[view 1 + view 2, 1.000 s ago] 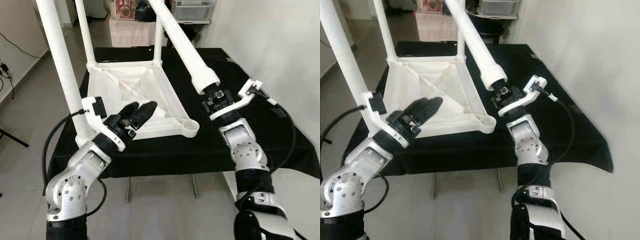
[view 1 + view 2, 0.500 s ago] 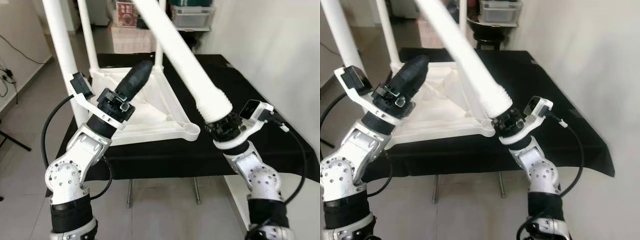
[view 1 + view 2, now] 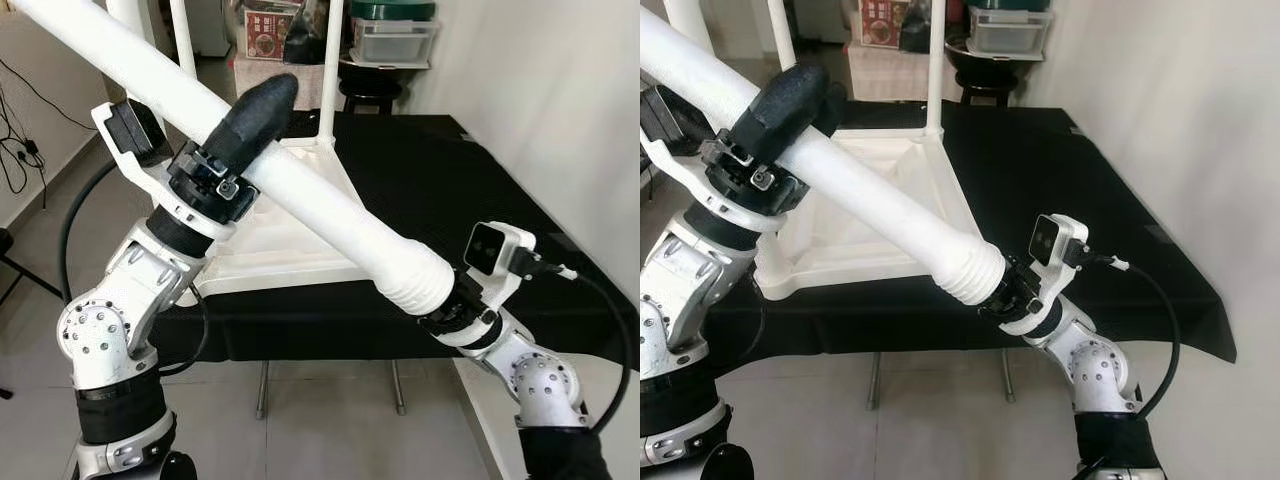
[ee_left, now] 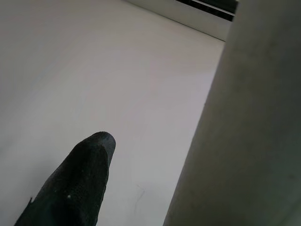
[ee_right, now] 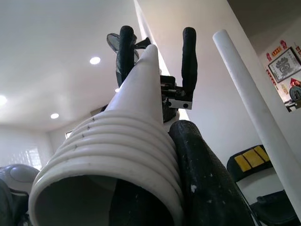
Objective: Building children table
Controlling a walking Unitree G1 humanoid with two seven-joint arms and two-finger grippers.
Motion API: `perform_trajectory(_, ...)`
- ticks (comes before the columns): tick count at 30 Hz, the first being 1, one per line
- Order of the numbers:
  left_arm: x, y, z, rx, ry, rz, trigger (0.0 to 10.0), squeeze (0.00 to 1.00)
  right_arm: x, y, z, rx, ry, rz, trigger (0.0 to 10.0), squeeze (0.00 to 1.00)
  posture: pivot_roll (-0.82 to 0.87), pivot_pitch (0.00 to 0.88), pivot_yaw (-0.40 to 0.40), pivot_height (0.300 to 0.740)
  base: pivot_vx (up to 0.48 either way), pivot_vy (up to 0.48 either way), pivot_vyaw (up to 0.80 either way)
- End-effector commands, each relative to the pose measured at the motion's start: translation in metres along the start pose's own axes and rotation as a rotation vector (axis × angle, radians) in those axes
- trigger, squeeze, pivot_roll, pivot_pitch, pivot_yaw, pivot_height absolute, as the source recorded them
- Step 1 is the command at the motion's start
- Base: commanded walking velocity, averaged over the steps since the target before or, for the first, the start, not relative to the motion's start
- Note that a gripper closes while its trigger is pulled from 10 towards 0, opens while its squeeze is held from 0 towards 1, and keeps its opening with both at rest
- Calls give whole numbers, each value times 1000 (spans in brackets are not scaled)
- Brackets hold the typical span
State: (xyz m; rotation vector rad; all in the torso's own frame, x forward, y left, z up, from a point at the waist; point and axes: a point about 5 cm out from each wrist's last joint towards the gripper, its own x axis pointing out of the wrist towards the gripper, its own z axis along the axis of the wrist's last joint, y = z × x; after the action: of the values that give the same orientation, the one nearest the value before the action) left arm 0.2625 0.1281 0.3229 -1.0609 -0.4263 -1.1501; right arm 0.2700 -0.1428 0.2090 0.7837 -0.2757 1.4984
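Note:
A long white table leg (image 3: 330,215) slants from the upper left down to the lower right, above the table. My right gripper (image 3: 448,303) is shut on its ribbed end (image 5: 117,155), near the table's front edge. My left gripper (image 3: 268,100) is open and straddles the leg higher up. One finger (image 5: 126,47) touches it and the other (image 5: 189,52) stands a little apart. The white upturned table top (image 3: 300,265) lies on the black cloth (image 3: 430,180). Three fitted legs (image 3: 330,50) stand up from it.
A white wall (image 3: 560,120) runs close along the right side. Storage boxes and a dark stool (image 3: 390,45) stand behind the table. Cables (image 3: 15,130) hang at the far left, over bare tiled floor (image 3: 330,430).
My right gripper has moved toward the table's front edge and tipped the leg over to slant left. My left gripper has risen from the table top and now straddles the leg.

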Motion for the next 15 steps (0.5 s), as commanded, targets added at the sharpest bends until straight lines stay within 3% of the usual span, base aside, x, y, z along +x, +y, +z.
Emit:
perform_trajectory(1,1,-6,-3,-1,25,-33,10000,0,4,0,-7,6,77,16,10000,0,-256,0,-51,740,0,0,0)
perform_trajectory(2,0,-8,-2,-9,12,-44,9176,0,2,-1,-8,4,92,4,10000,0,-248,0,-56,740,0,0,0)
perform_trajectory(3,0,-8,-2,-9,12,-44,9176,0,2,-1,-8,4,92,4,10000,0,-248,0,-56,740,0,0,0)
perform_trajectory(4,-1,-12,-1,-22,5,-67,0,0,-1,-3,-10,-2,117,-10,10000,0,-247,0,-57,740,0,0,0)
perform_trajectory(15,-3,-24,-1,-26,21,-114,0,0,-3,-8,-11,-35,185,-36,10000,0,-239,0,-68,740,0,0,0)
